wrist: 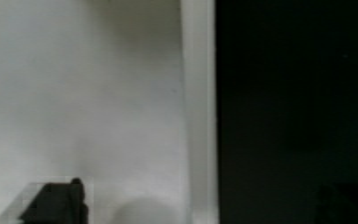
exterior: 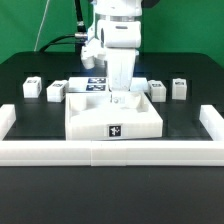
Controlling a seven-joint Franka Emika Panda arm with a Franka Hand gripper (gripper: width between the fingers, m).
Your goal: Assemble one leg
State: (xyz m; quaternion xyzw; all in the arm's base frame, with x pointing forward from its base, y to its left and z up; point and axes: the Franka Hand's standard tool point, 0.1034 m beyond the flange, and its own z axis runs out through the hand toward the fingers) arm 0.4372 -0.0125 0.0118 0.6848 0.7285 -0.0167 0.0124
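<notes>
A large white square panel (exterior: 88,115) with a marker tag on its front edge lies mid-table. My gripper (exterior: 121,97) hangs low over its far middle part. In the wrist view the gripper (wrist: 199,205) is open and empty. One dark fingertip (wrist: 55,203) is over the white panel (wrist: 87,100) and the other is over the black table beyond the panel's edge. Small white legs with tags stand apart from the gripper: two at the exterior view's left (exterior: 30,88) (exterior: 57,91) and two at its right (exterior: 157,90) (exterior: 180,87).
The marker board (exterior: 96,84) lies behind the panel, partly hidden by the arm. A low white wall (exterior: 110,152) runs along the front of the black table, with side pieces at the exterior view's left (exterior: 8,120) and right (exterior: 212,122).
</notes>
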